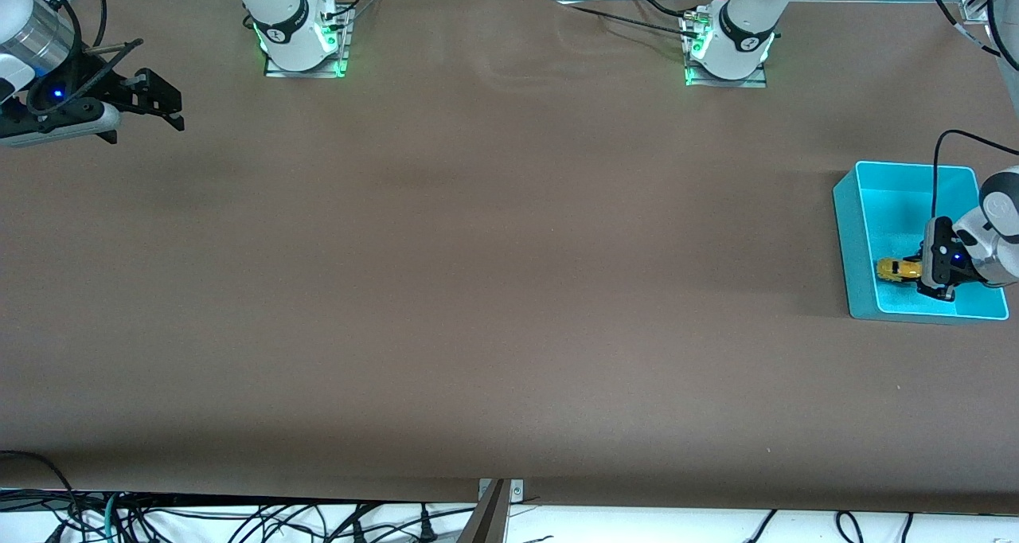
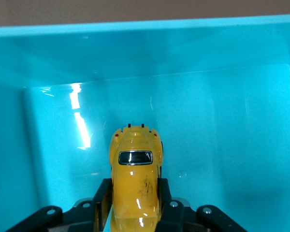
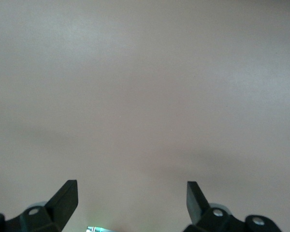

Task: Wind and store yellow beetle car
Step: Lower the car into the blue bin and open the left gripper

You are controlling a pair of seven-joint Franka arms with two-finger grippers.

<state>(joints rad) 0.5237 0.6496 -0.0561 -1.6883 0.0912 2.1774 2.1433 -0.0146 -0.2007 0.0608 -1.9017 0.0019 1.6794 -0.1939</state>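
The glossy yellow car (image 2: 135, 183), dark-windowed, lay lengthwise between the left gripper's (image 1: 923, 271) clenched fingers (image 2: 102, 205) inside the bin (image 1: 860, 240), pointing away from the right arm's end. The right gripper (image 3: 131, 199) waited, fingers spread.

Yellow beetle car (image 2: 135, 186) — front end cut off at frame edge, sides masked by gripper fingers (image 2: 102, 205) | wheels largely unseen
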